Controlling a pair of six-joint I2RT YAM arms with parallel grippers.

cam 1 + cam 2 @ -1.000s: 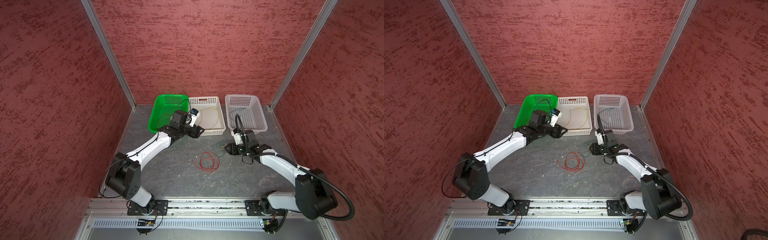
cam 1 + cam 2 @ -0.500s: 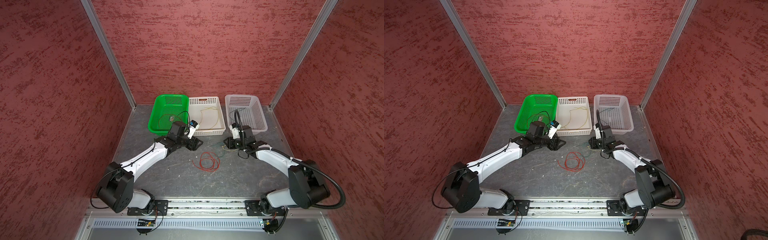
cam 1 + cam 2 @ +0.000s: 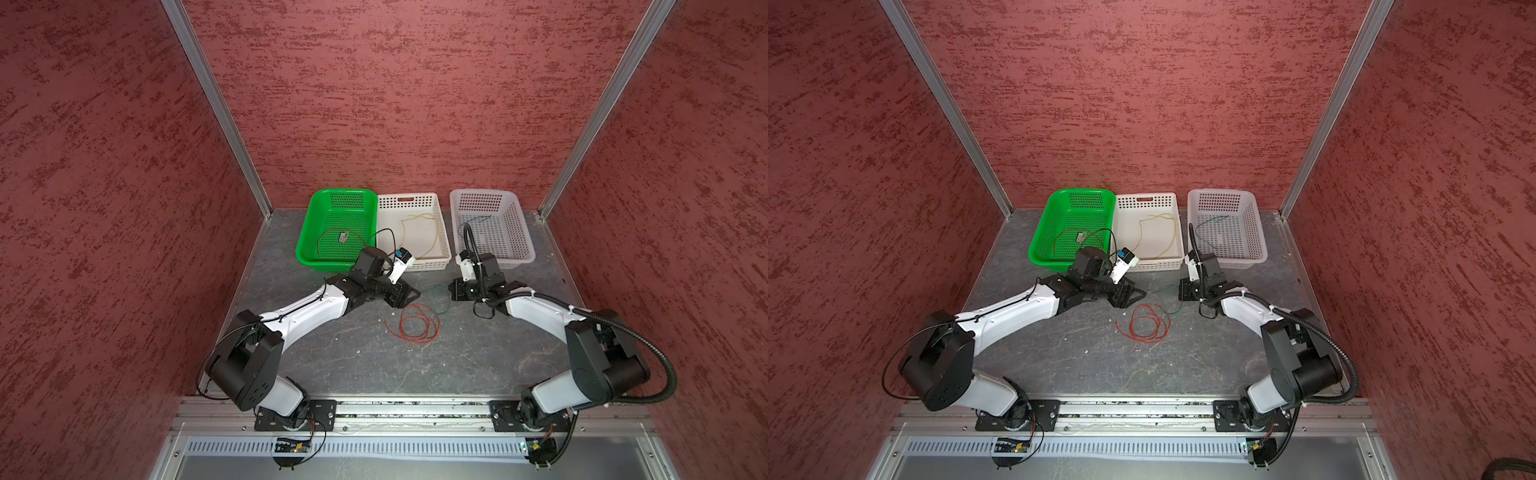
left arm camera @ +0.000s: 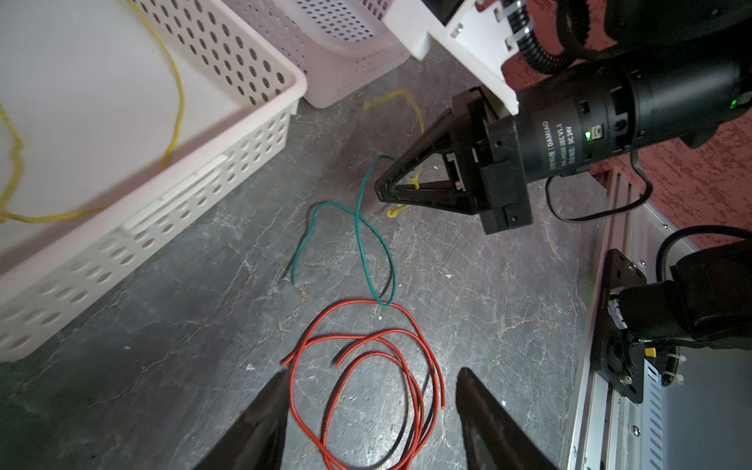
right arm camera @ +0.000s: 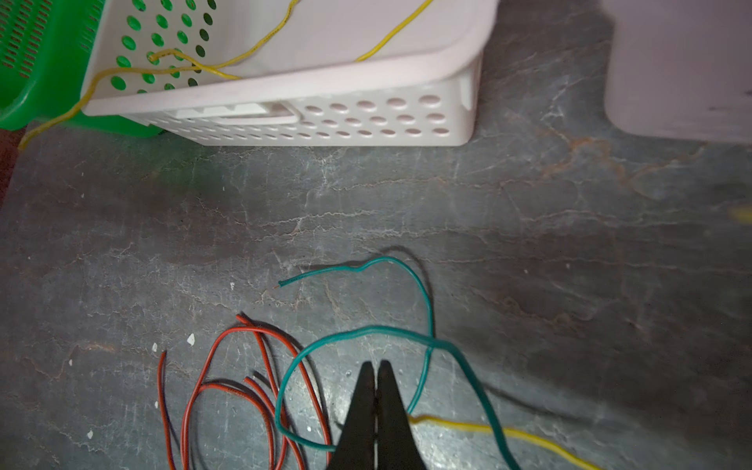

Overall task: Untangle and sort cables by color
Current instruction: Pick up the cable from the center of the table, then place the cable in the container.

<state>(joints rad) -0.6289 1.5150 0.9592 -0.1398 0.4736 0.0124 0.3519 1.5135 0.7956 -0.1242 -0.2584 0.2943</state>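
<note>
**Item 1, cables not yet sorted.** They lie at the centre of the counter [image 3: 332, 361]. The red coil [image 4: 366, 301] rests flat in several loops. The blue-green cable [image 5: 366, 330] crosses the coil's rim at about 1 o'clock and curls away toward 2 o'clock. A loose yellow cable [image 5: 460, 424] runs up to the same spot.

**Item 2, right claw [image 5: 376, 368].** It sits low at 2 o'clock from the coil, jaws pressed fully together. Blue-green and yellow strands both meet the jaws, and it cannot be told which is pinched, if either. Judged purpose: to take one strand at the crossing and draw it clear of the red loops.

**Item 3, left claw [image 4: 372, 372].** It stands at about 11 o'clock from the coil, fingers wide and empty, with the red loops directly ahead. Judged purpose: to pin or lift the red while the other arm pulls.

**Item 4, baskets along the 12 o'clock edge.**
- The green basket [image 3: 303, 253], at 11 o'clock, holds a red cable [image 3: 323, 236].
- The middle basket [image 3: 413, 266], at 12 o'clock, holds a yellow cable [image 4: 181, 106].
- The right basket [image 3: 515, 257], at 1 o'clock, holds a dark strand [image 3: 1212, 221].

Each colour therefore appears to have its own bin.

**Item 5, risk.** The wires are thin and springy, so a pull may drag the coil along.
</note>
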